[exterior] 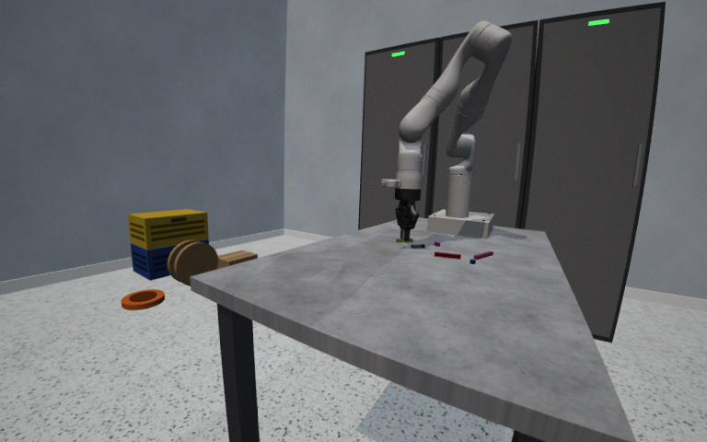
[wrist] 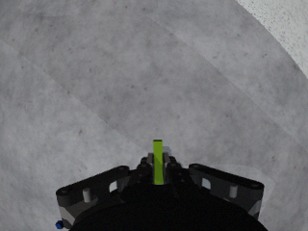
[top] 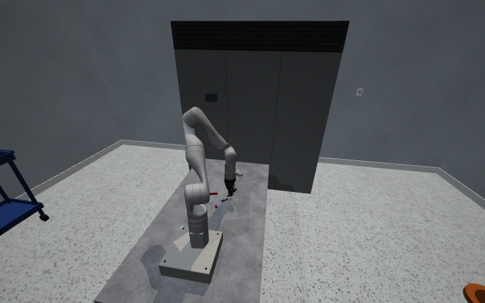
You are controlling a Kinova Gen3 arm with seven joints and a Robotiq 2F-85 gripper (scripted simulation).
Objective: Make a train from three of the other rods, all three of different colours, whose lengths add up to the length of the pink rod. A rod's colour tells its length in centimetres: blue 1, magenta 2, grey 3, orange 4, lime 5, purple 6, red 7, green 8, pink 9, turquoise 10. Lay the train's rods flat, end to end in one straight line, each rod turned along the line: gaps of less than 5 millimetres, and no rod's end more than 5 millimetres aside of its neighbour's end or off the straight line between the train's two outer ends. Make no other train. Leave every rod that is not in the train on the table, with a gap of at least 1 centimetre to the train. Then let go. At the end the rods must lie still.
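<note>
My gripper is shut on the lime rod, which lies flat between the fingers, low over the grey table. In the exterior view a short dark grey rod lies just right of the lime rod. A small magenta rod lies behind it. Further right lie a red rod, the pink rod and a tiny blue rod.
The arm's base block stands on the table behind the rods. An orange ring, wooden discs and a yellow and blue crate are on the floor. A blue cart stands far left.
</note>
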